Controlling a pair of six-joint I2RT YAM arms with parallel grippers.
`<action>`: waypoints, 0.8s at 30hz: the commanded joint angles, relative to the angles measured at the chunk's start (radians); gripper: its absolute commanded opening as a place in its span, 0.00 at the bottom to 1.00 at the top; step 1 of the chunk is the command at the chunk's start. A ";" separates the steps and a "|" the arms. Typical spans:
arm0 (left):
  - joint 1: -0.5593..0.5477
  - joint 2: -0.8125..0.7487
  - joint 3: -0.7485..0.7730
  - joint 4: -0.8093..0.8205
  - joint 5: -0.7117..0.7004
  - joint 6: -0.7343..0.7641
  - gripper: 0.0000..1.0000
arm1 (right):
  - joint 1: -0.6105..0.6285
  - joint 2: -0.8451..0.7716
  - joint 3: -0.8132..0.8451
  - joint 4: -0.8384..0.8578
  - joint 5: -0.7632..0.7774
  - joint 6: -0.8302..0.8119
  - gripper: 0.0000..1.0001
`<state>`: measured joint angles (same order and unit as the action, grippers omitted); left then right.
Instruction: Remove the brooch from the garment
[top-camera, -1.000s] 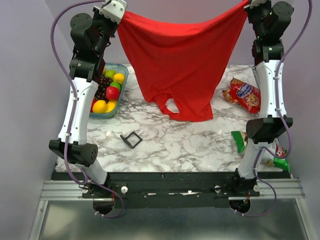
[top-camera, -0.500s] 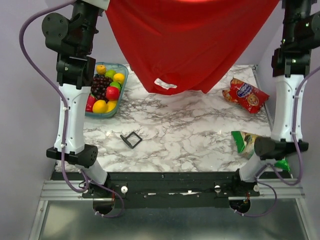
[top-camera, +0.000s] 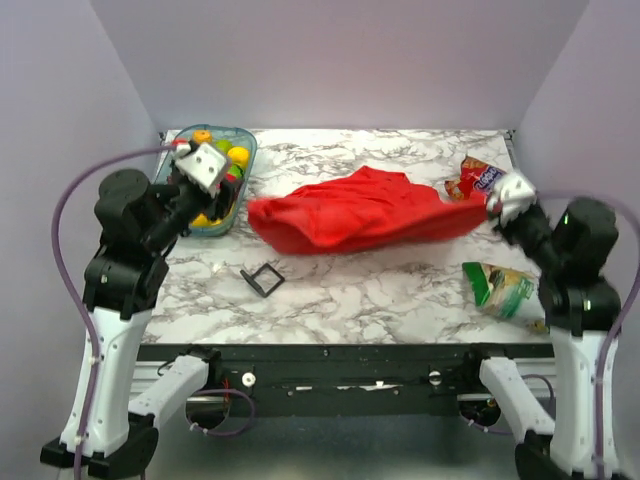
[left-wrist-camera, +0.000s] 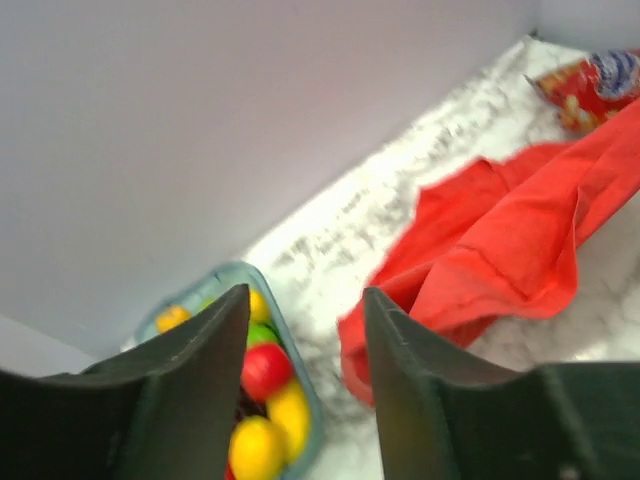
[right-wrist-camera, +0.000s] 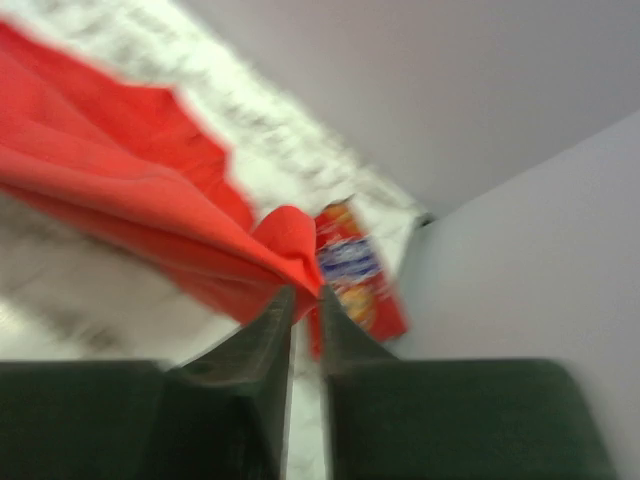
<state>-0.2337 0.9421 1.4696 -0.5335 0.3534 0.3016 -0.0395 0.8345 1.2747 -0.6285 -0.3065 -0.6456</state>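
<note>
The garment (top-camera: 350, 215), a bright red T-shirt, lies in a crumpled heap across the middle of the marble table. Its right tip stretches out to my right gripper (top-camera: 505, 200). In the right wrist view the gripper (right-wrist-camera: 305, 292) has its jaws almost together, and a corner of the garment (right-wrist-camera: 120, 180) is pinched at the tips. My left gripper (top-camera: 205, 170) hovers over the fruit tray, left of the garment (left-wrist-camera: 490, 250). In its wrist view, that gripper (left-wrist-camera: 305, 295) stands open with nothing between the fingers. The brooch is hidden.
A teal tray (top-camera: 247, 150) of fruit sits at the back left, and its rim (left-wrist-camera: 310, 400) shows below the left fingers. A black square frame (top-camera: 263, 280) lies near the front. A red snack bag (top-camera: 478, 178) and a green bag (top-camera: 505, 285) lie at the right.
Both arms have dropped from high above the table. The garment, which hung spread between them, now lies heaped on the table. The left gripper has opened and let go of it.
</note>
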 joint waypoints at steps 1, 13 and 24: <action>-0.003 -0.109 -0.171 -0.105 0.015 -0.030 0.68 | 0.000 -0.305 -0.200 -0.369 -0.155 -0.310 0.54; -0.003 0.335 -0.151 0.177 -0.082 -0.177 0.70 | 0.016 0.381 -0.048 0.249 -0.246 0.136 0.66; -0.010 0.626 -0.065 0.207 -0.103 -0.257 0.68 | 0.136 1.113 0.487 0.202 -0.156 0.108 0.53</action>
<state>-0.2371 1.5272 1.3582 -0.3401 0.2699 0.0628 0.0181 1.8374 1.6112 -0.4229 -0.5198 -0.4763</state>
